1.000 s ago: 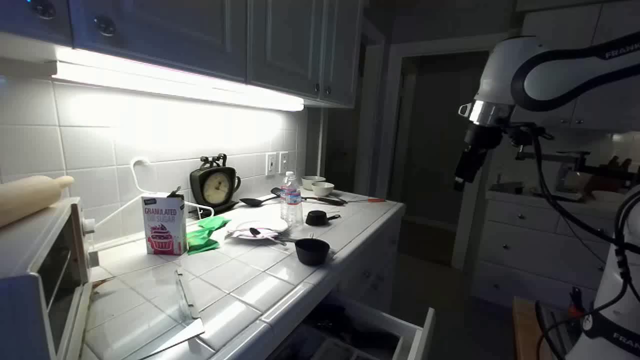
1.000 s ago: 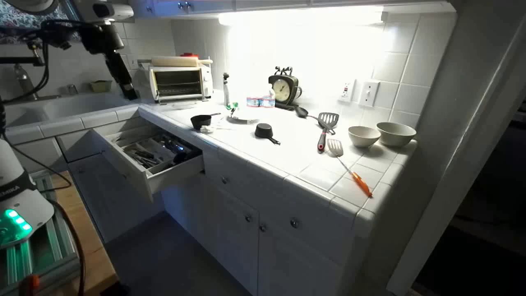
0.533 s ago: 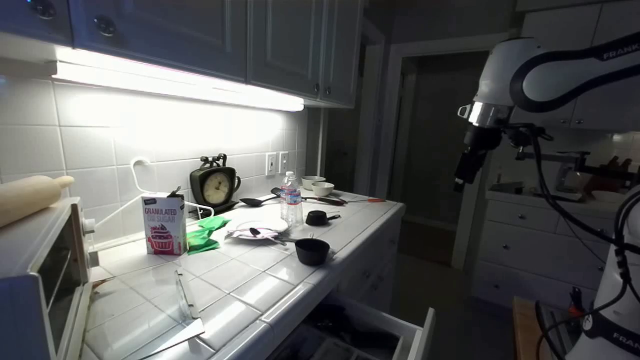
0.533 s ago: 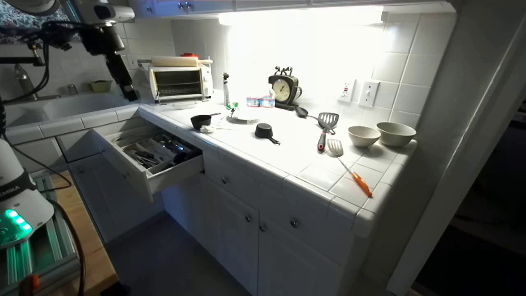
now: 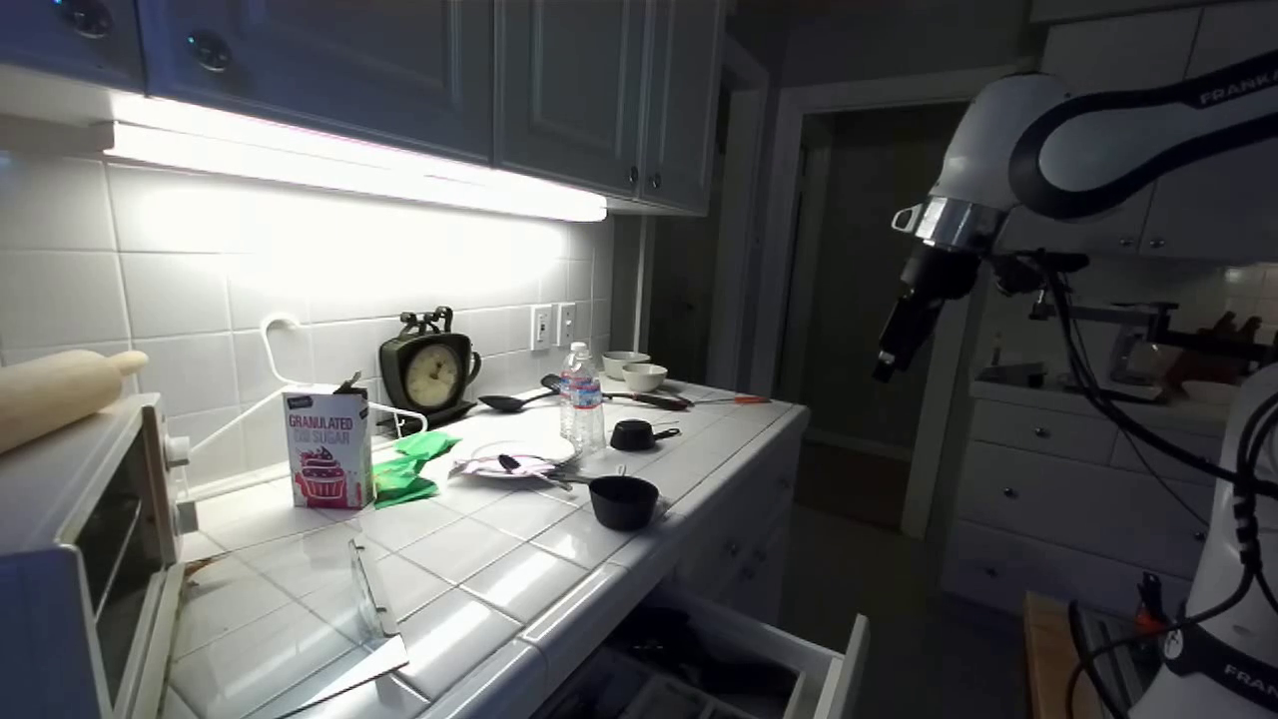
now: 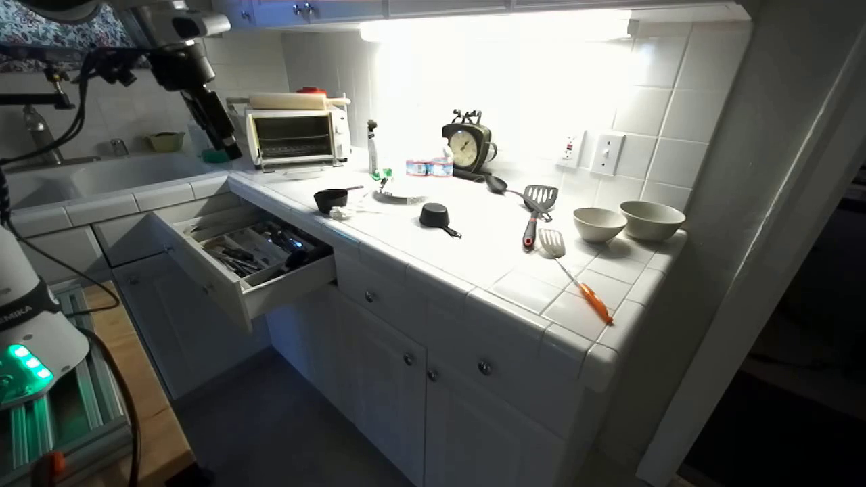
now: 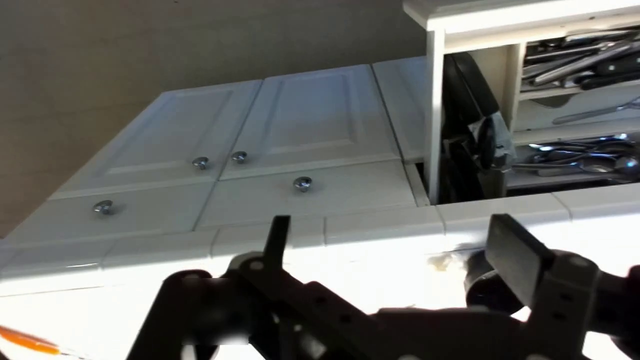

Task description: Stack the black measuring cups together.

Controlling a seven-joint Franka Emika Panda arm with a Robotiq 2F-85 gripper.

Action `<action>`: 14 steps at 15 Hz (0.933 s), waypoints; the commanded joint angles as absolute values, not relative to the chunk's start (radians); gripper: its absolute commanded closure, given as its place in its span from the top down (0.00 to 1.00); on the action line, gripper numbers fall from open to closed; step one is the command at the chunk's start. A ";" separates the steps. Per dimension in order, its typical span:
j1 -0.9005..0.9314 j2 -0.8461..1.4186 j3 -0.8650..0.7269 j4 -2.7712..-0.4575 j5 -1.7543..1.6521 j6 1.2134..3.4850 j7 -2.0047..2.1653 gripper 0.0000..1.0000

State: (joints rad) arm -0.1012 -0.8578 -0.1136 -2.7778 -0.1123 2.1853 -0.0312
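All stacking is left undone: on the counter (image 5: 449,549) in an exterior view, the inverted black cup (image 5: 632,434) is seen at 12 o'clock from the upright cup (image 5: 624,503), the gripper (image 7: 394,235) spread wide (empty).

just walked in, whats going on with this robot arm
A Franka arm hangs in the air, its jaws open and empty. The task is stacking, not yet done: one black measuring cup sits upside down on the counter, and another black measuring cup stands upright, apart from it, near the front edge by the open drawer.
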 commanded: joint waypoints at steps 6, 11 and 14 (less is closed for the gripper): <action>0.060 -0.696 -0.175 -2.768 0.076 2.354 -0.176 1.00; 0.056 -0.612 -0.126 -2.756 0.032 2.461 -0.174 1.00; 0.055 -0.621 -0.125 -2.762 0.048 2.445 -0.169 1.00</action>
State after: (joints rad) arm 0.0681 -0.6215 -0.1382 -2.7636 0.0361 2.4472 -0.1606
